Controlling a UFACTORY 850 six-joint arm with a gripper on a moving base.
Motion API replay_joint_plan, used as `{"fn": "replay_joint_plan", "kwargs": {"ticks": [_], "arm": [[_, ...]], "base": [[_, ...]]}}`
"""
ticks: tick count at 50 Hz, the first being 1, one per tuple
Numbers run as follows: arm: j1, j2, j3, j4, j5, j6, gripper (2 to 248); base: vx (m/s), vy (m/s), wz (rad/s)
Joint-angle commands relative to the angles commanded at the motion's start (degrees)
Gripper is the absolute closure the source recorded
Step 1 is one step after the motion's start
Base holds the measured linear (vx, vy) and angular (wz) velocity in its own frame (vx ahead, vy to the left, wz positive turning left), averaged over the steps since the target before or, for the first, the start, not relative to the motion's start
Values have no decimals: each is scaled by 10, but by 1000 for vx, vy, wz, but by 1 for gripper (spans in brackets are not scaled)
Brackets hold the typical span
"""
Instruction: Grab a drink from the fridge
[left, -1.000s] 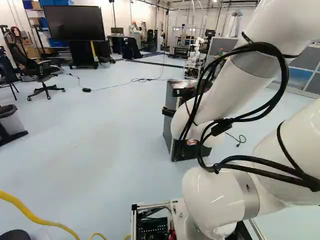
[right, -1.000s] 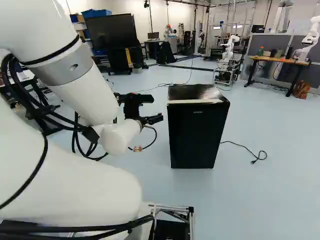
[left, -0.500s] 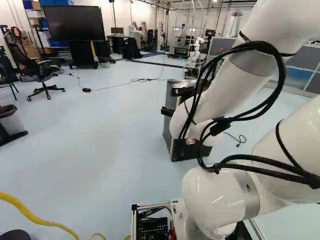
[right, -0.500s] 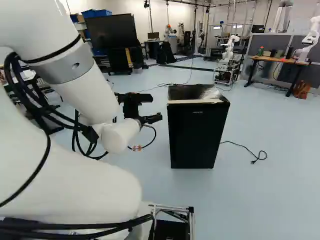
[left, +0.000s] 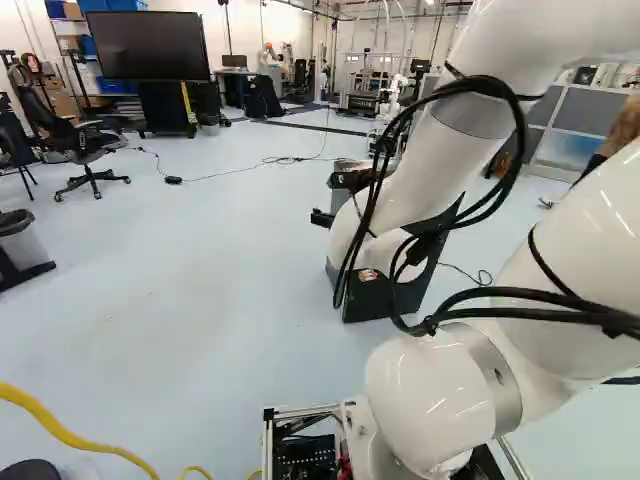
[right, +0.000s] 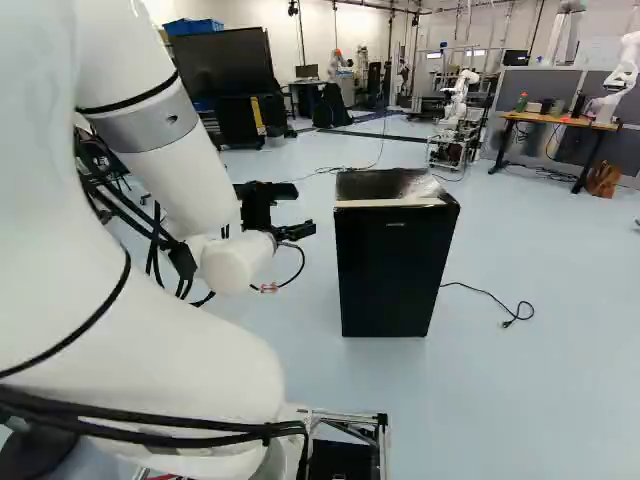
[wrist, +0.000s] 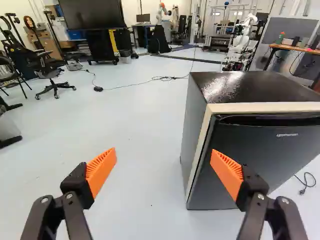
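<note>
Lab hall, pale blue floor (left: 200, 280). Going left to right: at the far left of the left base view, a waste bin (left: 18, 240), with a yellow cable (left: 60, 425) curving over the floor nearer the base. Past the bin, a black office chair (left: 85, 145), then a big dark screen (left: 148, 45); a thin black cable (left: 250, 168) runs along the floor from near the chair. Right base view next: my white arm (right: 175, 150) fills the left side and ends in my gripper (right: 300, 231), left of the black fridge (right: 390, 275), strip of floor showing between. Wrist view: gripper (wrist: 164, 170) is wide open, orange pads (wrist: 101, 170) well apart, holding nothing. Fridge stands upright, ahead and off to one side, pale trim round the front, door looks closed. Drink: can't tell where, fridge interior is hidden. Right of the fridge, a power cord (right: 480, 290) lies loose, plug on the floor. Further right and back, a wood-topped worktop (right: 560, 119) with a green bottle (right: 521, 102) on it, another robot (right: 615, 85) behind its end, brown bag (right: 603, 179) on the floor beside it.
</note>
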Motion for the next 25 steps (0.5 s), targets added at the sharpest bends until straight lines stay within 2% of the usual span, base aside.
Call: {"fn": "replay_joint_plan", "kwargs": {"ticks": [25], "arm": [[43, -109, -68, 41, 45, 0, 3]], "base": [[0, 0, 0]]}}
